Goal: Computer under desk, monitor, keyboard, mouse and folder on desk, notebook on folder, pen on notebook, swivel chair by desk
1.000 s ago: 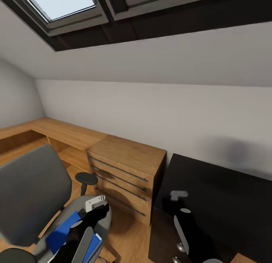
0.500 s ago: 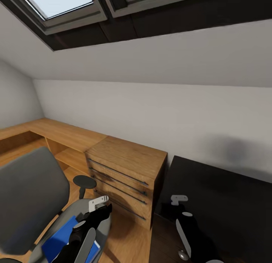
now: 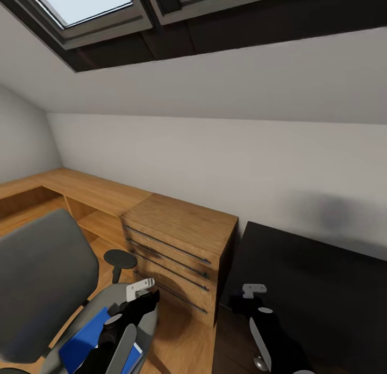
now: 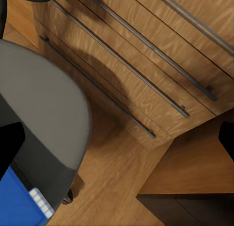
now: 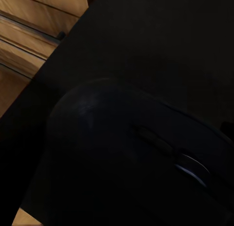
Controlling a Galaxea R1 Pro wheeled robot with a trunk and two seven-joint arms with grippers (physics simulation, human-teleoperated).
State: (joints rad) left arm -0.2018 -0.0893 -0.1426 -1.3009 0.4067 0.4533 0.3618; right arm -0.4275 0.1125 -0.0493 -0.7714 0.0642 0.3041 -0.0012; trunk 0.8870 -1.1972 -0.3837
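The grey swivel chair (image 3: 43, 277) stands at the lower left, its seat (image 4: 44, 104) carrying the bright blue folder (image 3: 86, 336) (image 4: 14, 206). My left gripper (image 3: 144, 289) hovers open over the seat's front edge, beyond the folder. Over the near end of the glossy black desk (image 3: 322, 277) (image 5: 161, 36) my right gripper (image 3: 250, 296) points down. In the right wrist view the black mouse (image 5: 126, 162) is very close, with the desk top behind it. One dark fingertip (image 5: 227, 126) shows far out beside the mouse, so the jaws look spread. I cannot tell whether they touch it.
A light wooden drawer cabinet (image 3: 183, 245) (image 4: 146, 65) stands between chair and desk, with a narrow strip of wooden floor (image 4: 126, 177) in front. A low wooden counter (image 3: 80, 188) runs along the sloped wall. A silver drawer knob (image 3: 260, 363) shows under the desk.
The head view shifted slightly a second ago. Since then my right gripper has sunk a little toward the desk top. Left arm, chair and folder stay as they were.
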